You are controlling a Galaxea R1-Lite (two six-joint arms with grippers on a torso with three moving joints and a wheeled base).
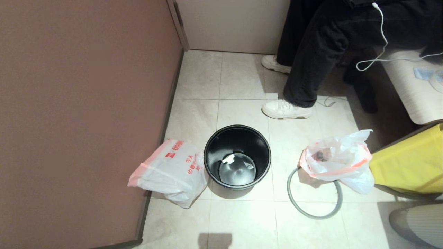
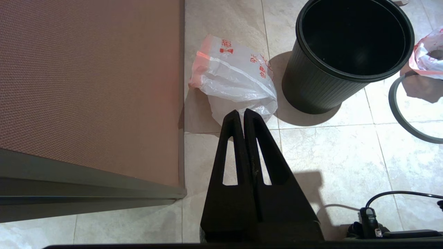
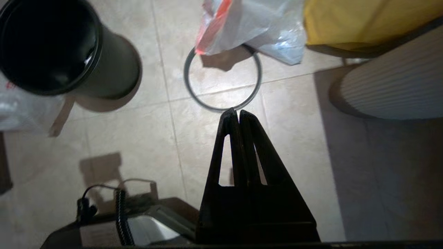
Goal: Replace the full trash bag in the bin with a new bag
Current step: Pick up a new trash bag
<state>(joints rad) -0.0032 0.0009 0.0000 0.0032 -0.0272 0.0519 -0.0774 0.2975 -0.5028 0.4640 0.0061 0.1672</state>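
While the bin [image 1: 237,157] stands bare between both bags, the full trash bag [image 1: 337,159] lies out on the floor, draped over the grey hoop [image 1: 313,199]; the new bag [image 1: 171,171] lies unfitted beside the bin. Lining and hooping remain. Both grippers, left [image 2: 244,112] and right [image 3: 235,112], hang with jaws together, empty.

blk bin [image 1: 237,157], grey hoop [image 1: 313,204], yellow bag [image 1: 408,162]
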